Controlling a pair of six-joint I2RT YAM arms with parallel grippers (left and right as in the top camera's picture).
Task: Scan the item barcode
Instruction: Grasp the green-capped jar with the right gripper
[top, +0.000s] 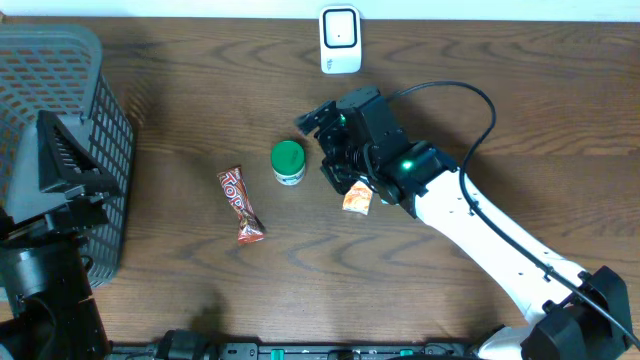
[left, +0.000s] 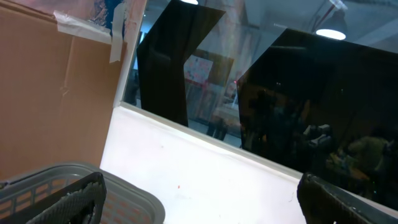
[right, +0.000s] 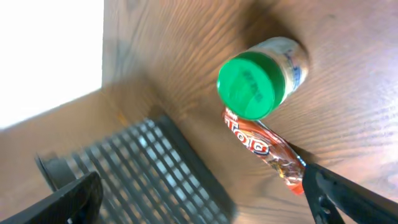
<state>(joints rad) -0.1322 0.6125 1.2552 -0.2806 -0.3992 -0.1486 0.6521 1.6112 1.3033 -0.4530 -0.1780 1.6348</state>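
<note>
Tabletop of brown wood (top: 180, 290); grey plastic mesh basket (top: 60, 80) at its left edge. Right gripper (top: 318, 150), jaws spread, empty, mid-surface. Left gripper (left: 202, 196), also spread, raised over the basket, farther off. White boxy scanner (top: 340, 40) at far edge. Green-lidded upright jar (top: 288, 162), likely the item, just beside right gripper toward left edge.

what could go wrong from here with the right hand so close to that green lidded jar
The open right hand sits close beside the upright green-lidded jar; a sideways nudge could tip it over. The orange packet lies partly under that wrist and might get dragged along. The candy bar lies near the jar and could be bumped.
</note>
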